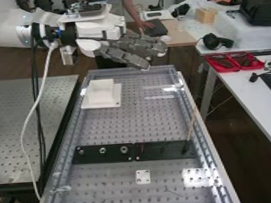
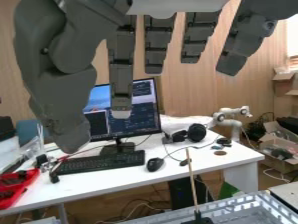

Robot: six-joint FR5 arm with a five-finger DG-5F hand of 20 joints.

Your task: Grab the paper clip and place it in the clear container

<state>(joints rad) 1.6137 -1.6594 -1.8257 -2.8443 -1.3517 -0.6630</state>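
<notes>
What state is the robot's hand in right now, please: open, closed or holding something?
Hand: open, fingers extended and spread a little, holding nothing.

In the high view's upper right, a black case (image 1: pixel 261 9) sits beyond red trays (image 1: pixel 228 70) on a white worktop (image 1: pixel 249 97). A thin stick (image 1: pixel 191 125) rises from a black strip (image 1: pixel 164 151) at lower centre. In the wrist view, a mouse (image 2: pixel 155 164) lies just beside a keyboard (image 2: pixel 100 163).
</notes>
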